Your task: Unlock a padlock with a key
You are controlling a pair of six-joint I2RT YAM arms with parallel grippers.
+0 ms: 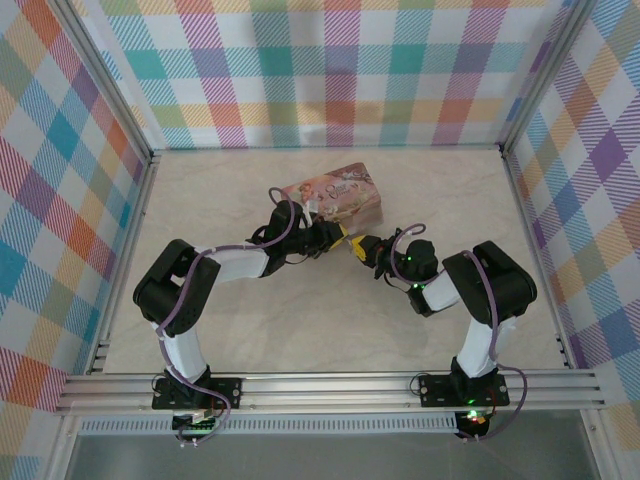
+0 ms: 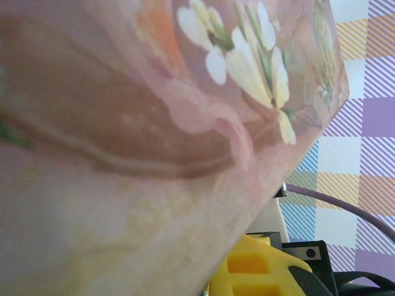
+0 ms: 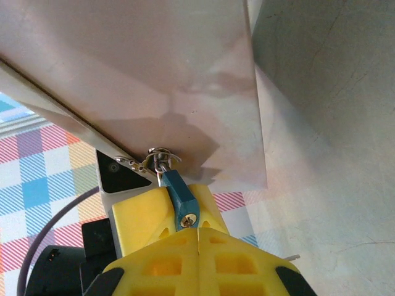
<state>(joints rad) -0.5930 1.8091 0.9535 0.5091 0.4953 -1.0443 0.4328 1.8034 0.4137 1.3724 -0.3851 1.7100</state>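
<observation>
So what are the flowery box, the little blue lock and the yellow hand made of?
The flowery box looks like glossy printed card or tin; its side shines softly, so I can't tell which. The little blue lock seems to be painted metal, with a brass-coloured middle and a silvery ring. The right hand looks like dull yellow plastic with moulded holes.

Pastel plaid in teal, orange, purple, yellow and white covers the panel walls (image 1: 330, 70) along the top and sides of the overhead frame. The flat tabletop (image 1: 250, 320) is cream with faint marbling. The pink rectangular box (image 1: 342, 196) at centre carries white flowers with green stems. Low in the right wrist frame, the right gripper (image 3: 197, 231) is yellow, and the small blue padlock (image 3: 181, 200) has a brass-coloured keyhole.
</observation>
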